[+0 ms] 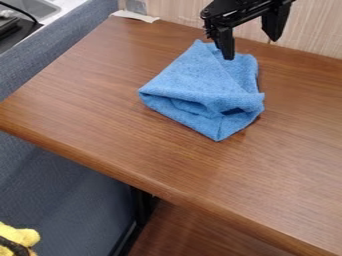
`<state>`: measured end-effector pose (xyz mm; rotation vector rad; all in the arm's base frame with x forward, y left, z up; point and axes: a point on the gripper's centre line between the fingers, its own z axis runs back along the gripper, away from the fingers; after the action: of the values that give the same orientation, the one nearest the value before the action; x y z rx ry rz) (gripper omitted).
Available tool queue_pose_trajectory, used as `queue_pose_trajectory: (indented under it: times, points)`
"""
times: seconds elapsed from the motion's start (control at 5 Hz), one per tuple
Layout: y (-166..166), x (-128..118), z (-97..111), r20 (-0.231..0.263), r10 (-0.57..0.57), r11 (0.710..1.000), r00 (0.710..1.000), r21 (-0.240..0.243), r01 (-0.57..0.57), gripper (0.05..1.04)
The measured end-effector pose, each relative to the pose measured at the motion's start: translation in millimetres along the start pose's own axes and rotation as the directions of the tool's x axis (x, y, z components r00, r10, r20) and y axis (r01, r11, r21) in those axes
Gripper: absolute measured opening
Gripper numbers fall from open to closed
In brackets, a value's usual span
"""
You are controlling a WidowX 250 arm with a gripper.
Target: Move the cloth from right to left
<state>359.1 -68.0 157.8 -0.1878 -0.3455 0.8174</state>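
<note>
Okay, so over at the far left, up in the corner, there's a black thing (9, 32) with a dark cable beside a metal sink (33, 7). Down in the bottom left corner a bit of something yellow and soft-looking (17, 235) pokes in, with a black band across it. Blue-grey fabric (40, 62) runs along that whole side, past the edge of the tabletop (153, 155), which is brown wood grain and sits at a slant from where I'm standing.

At the tabletop's far left corner lies a flat whitish scrap (135, 16), right by the wall. Lower down, under the near edge, you can make out a black support (141, 205) and, next to it, another brown wood-look surface (187, 230).

Then there's the blue cloth (200, 75), lying on the far part of the tabletop, a little right of the middle of my view. It's kinda bunched and folded over itself, one corner pointing left and another pointing at the near edge.

The black tool (252, 49) hangs over the cloth's far right part, fingers spread wide, gripping nothing. Can't tell if the left-hand fingertip touches the fabric or just hovers. Behind it all, a pale streaky wall (317, 25) carries on to the right.
</note>
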Motion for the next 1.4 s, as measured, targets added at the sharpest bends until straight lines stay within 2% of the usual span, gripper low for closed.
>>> queue_pose_trajectory:
  times: [0.2, 0.4, 0.8, 1.2, 1.4]
  points:
    - [5, -3, -12, -0.019, 0.002, 0.999, 1.000, 0.032, -0.001, 1.001]
    - [23, 4, -32, -0.036, 0.052, 0.995, 0.998, 0.091, -0.048, 1.000]
    - [54, 13, -61, -0.034, 0.095, 0.980, 0.995, 0.179, -0.087, 1.001]
    - [82, 19, -93, -0.032, 0.112, 0.950, 0.993, 0.298, -0.097, 1.001]
    - [88, 26, -97, -0.044, 0.150, 0.940, 0.988, 0.315, -0.129, 1.001]
